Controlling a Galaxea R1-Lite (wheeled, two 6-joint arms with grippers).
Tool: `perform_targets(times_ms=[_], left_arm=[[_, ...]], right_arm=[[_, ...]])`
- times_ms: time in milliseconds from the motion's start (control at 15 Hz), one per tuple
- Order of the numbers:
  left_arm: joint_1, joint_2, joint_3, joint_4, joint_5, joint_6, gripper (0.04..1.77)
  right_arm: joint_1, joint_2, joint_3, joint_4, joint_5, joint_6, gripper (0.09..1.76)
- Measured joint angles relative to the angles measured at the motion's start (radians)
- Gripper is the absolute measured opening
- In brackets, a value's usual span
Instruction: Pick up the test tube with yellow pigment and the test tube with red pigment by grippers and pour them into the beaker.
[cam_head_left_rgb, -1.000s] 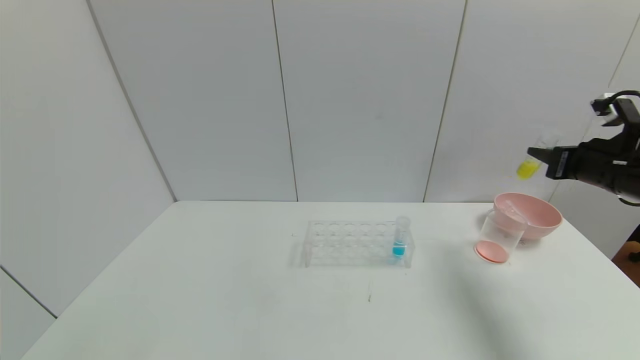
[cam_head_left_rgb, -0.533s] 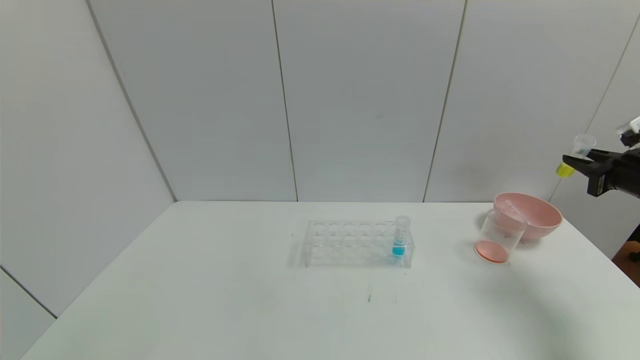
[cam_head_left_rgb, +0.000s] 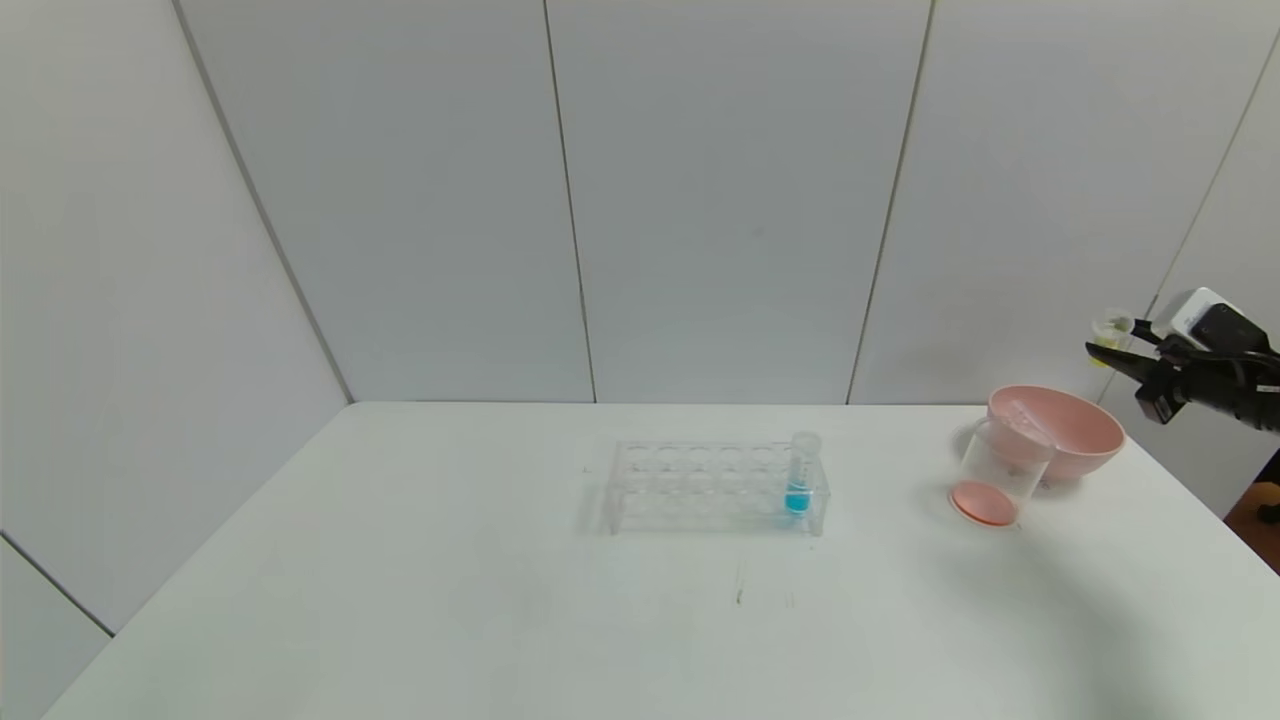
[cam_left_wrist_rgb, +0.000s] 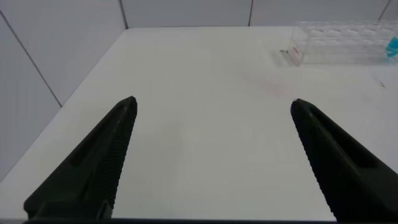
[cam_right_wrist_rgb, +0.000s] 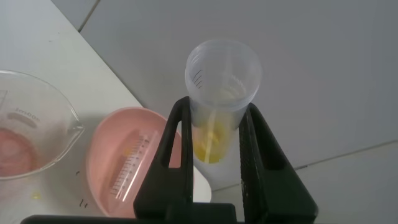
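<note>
Black fingers of the right gripper (cam_right_wrist_rgb: 214, 146) clamp the test tube with yellow pigment (cam_right_wrist_rgb: 221, 93) above the pink bowl (cam_head_left_rgb: 1060, 425); pouring well likely means carrying it over the beaker (cam_head_left_rgb: 998, 470) before tipping slowly. The left gripper (cam_left_wrist_rgb: 214, 155) hangs wide, idle.

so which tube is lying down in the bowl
The empty tube, on its side in the pink bowl. The yellow tube is in the right claw; the blue tube stands in the rack.

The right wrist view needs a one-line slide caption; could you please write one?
Right gripper holds the yellow tube above the pink bowl, beside the beaker of red liquid.
</note>
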Motion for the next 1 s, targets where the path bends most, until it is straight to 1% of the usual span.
perform_targets(times_ms=[200, 333, 400, 600, 800, 1000], left_arm=[[0.0, 0.0, 0.0, 0.0, 0.0, 0.0, 1.76], [0.0, 0.0, 0.0, 0.0, 0.0, 0.0, 1.76], [0.0, 0.0, 0.0, 0.0, 0.0, 0.0, 1.76], [0.0, 0.0, 0.0, 0.0, 0.0, 0.0, 1.76], [0.0, 0.0, 0.0, 0.0, 0.0, 0.0, 1.76], [0.0, 0.0, 0.0, 0.0, 0.0, 0.0, 1.76]], right_arm=[[0.002, 0.004, 0.021, -0.079, 0.069, -0.094, 0.49], [0.002, 0.006, 0.068, -0.148, 0.082, -0.14, 0.49], [0.003, 0.008, 0.092, -0.171, 0.083, -0.184, 0.49], [0.007, 0.019, 0.13, -0.173, 0.064, -0.307, 0.49], [0.009, 0.029, 0.14, -0.17, 0.022, -0.452, 0.49], [0.01, 0.037, 0.141, -0.165, -0.021, -0.563, 0.49]])
